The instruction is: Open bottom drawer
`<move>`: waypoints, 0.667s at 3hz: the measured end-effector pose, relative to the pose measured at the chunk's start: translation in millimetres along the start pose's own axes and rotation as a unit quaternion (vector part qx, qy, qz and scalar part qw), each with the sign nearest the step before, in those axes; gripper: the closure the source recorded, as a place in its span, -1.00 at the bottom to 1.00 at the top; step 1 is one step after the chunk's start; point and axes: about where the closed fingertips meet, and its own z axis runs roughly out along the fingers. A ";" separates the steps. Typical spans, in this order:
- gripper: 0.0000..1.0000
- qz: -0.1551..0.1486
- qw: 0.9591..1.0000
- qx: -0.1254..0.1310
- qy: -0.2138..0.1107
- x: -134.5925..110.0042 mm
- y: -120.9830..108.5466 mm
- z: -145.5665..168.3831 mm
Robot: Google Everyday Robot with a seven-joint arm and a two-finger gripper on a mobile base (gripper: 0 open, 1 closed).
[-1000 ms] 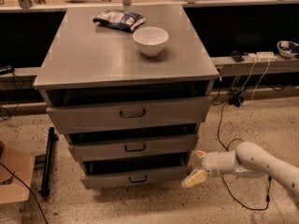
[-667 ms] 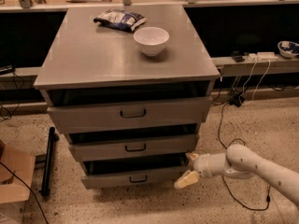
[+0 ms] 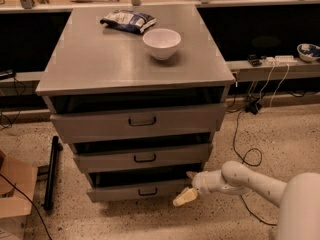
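The bottom drawer (image 3: 125, 190) is the lowest grey drawer of the three-drawer cabinet, with a small dark loop handle (image 3: 148, 191). It stands slightly pulled out, with a dark gap above its front. My gripper (image 3: 188, 186) is at the drawer's right end, low near the floor, reaching in from the right on a white arm (image 3: 250, 181). One pale finger (image 3: 184, 197) points down-left below the drawer's corner; the other sits at the drawer's upper right edge. The jaws straddle the drawer's right corner.
The middle drawer (image 3: 142, 157) and top drawer (image 3: 140, 121) are also slightly out. A white bowl (image 3: 161, 43) and a snack bag (image 3: 128, 20) lie on the cabinet top. Cables (image 3: 245, 144) trail on the floor at right; a black bar (image 3: 51, 173) and cardboard box (image 3: 15, 194) lie left.
My gripper has moved down and slightly left, from beside the cabinet to the bottom drawer's right corner. The drawers have not visibly moved.
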 end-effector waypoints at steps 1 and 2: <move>-1.00 0.001 1.000 -0.012 0.008 12.0 -17.3 31.0; -1.00 0.002 0.999 -0.026 0.019 23.4 -37.3 54.6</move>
